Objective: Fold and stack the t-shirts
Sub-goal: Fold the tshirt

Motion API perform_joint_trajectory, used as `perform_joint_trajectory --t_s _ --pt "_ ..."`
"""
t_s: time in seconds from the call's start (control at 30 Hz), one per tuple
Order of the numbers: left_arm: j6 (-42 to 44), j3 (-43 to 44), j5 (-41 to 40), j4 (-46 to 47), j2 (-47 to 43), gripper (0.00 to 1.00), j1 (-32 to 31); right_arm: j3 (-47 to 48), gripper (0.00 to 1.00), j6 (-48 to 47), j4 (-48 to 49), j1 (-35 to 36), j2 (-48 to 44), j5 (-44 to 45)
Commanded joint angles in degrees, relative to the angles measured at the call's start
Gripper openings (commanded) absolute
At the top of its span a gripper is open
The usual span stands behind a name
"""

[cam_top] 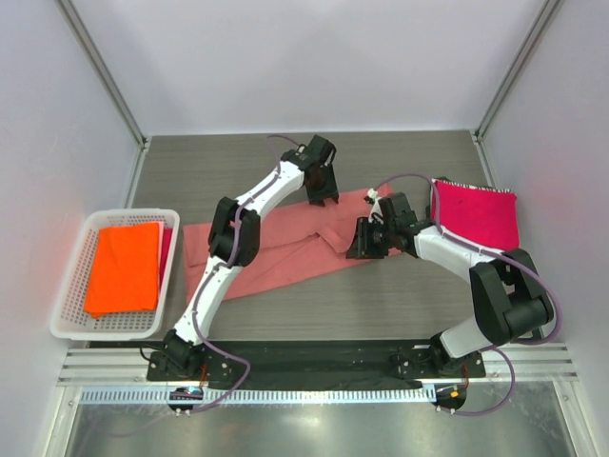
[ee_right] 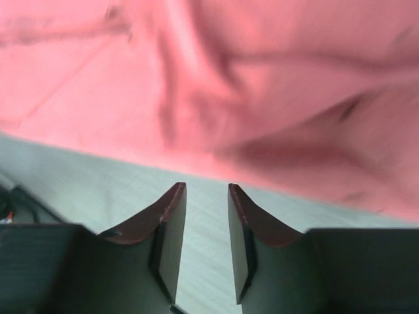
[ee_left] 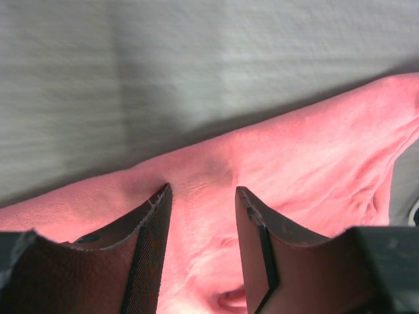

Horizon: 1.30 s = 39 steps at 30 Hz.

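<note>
A salmon-pink t-shirt (cam_top: 295,243) lies spread in a long band across the middle of the table. My left gripper (cam_top: 324,195) is down at its far edge, open, its fingertips astride the pink cloth (ee_left: 294,163) with a rumpled fold lying in the gap (ee_left: 203,190). My right gripper (cam_top: 362,243) hovers at the shirt's right end, open by a narrow gap (ee_right: 207,186) with only bare table between the fingers; the pink cloth (ee_right: 196,78) starts just beyond the tips. A folded magenta t-shirt (cam_top: 476,214) lies at the right. A folded orange t-shirt (cam_top: 124,267) rests in the basket.
The white lattice basket (cam_top: 105,330) stands at the table's left edge, with a strip of darker red cloth (cam_top: 167,246) showing beside the orange shirt. White walls and metal posts close in the back and sides. The arm bases sit on a rail at the near edge.
</note>
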Motion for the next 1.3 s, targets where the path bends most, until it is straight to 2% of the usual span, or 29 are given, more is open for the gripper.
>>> perform_joint_trajectory --t_s 0.0,0.07,0.13,0.17,0.3,0.47,0.53,0.63,0.7,0.73,0.8,1.0,1.27 --pt "1.4 -2.0 -6.6 -2.0 1.7 0.47 2.8 -1.1 0.39 -0.7 0.8 0.4 -1.5 -10.0" --pt "1.5 -2.0 -6.9 -1.8 1.5 0.47 3.3 -1.1 0.41 -0.8 0.8 0.4 -1.7 -12.9" --pt "1.6 -2.2 -6.8 -1.5 1.3 0.47 3.8 -0.6 0.43 -0.4 0.7 0.4 -2.9 -11.8" --pt "1.8 -2.2 -6.7 -1.5 1.2 0.47 3.8 -0.2 0.46 -0.1 0.6 0.4 -3.4 -6.5" --pt "1.8 -4.1 -6.1 -0.4 0.0 0.47 3.8 5.3 0.51 0.9 0.0 0.3 -2.9 3.7" --pt "2.1 -4.4 -6.4 -0.6 -0.2 0.47 3.8 12.7 0.49 2.1 -0.4 0.2 3.6 13.3" --pt "2.1 -4.7 -6.3 -0.4 -0.3 0.47 3.8 16.5 0.41 2.2 -0.3 0.3 6.3 16.5" --pt "2.1 -4.8 -6.5 -0.3 -0.2 0.47 3.9 21.4 0.21 2.6 -0.5 0.3 12.9 18.7" --pt "2.0 -4.8 -6.4 -0.1 -0.1 0.47 4.1 24.4 0.16 3.9 -1.4 0.3 17.8 18.8" --pt "2.0 -4.8 -6.4 -0.1 0.0 0.47 4.2 25.4 0.11 4.6 -2.4 0.3 19.1 21.8" --pt "1.7 -4.5 -6.4 -0.2 0.2 0.47 4.5 26.2 0.09 6.4 -3.7 0.4 21.8 22.3" --pt "1.9 -3.6 -6.5 -0.4 0.7 0.47 5.2 21.0 0.01 6.8 -5.8 2.4 20.4 26.3" --pt "2.1 0.1 -7.4 -0.8 2.5 0.48 7.0 2.0 0.01 10.1 -5.3 7.6 2.1 27.8"
